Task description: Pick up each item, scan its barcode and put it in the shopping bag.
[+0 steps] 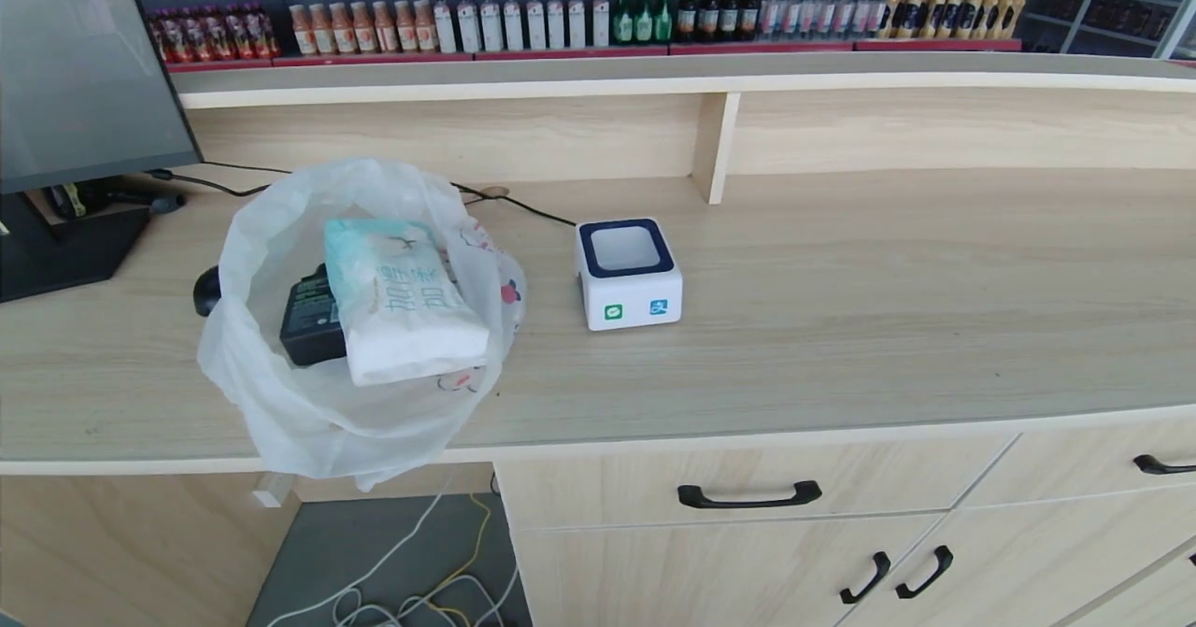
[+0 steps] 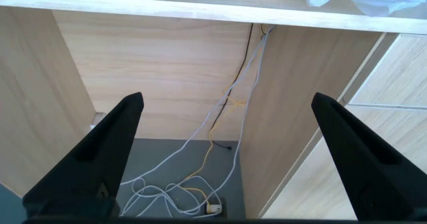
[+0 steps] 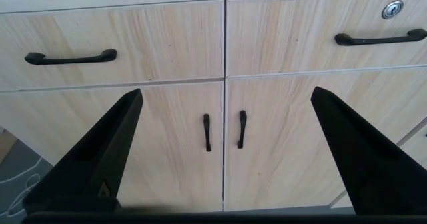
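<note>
1. The left gripper point(image 2: 227, 161) sits below counter height, level with the floor-side recess under the counter. Its two dark fingers point(image 2: 93, 164) are spread wide with nothing between them. Beyond them lie loose cables point(image 2: 200, 184) on the floor, and the counter's front edge point(image 2: 133, 9) runs overhead.
2. At the far left of the counter stands a monitor point(image 1: 84, 57) on a black base point(image 1: 65, 244).
3. Just right of the base lies the shopping bag point(image 1: 299, 421), translucent plastic with its mouth gaping upward. Its lower folds hang over the front edge of the counter. Inside are a white tissue pack point(image 1: 402, 300) and, touching its left side, a black box point(image 1: 306, 314).
4. The scanner point(image 1: 628, 274), a white cube with a dark-rimmed window on top, stands near the bag's right side, apart from it. A black cable point(image 1: 523, 205) trails behind both.
5. Right of the scanner a broad stretch of wood counter point(image 1: 888, 309) reaches the picture's edge, bounded at the back by a raised shelf with an upright divider point(image 1: 715, 146).
6. The right gripper point(image 3: 223, 161) also hangs low, facing the cabinet front. Its fingers are parted wide and hold nothing. Ahead are two drawers point(image 3: 120, 44) above paired door handles point(image 3: 207, 132).
</note>
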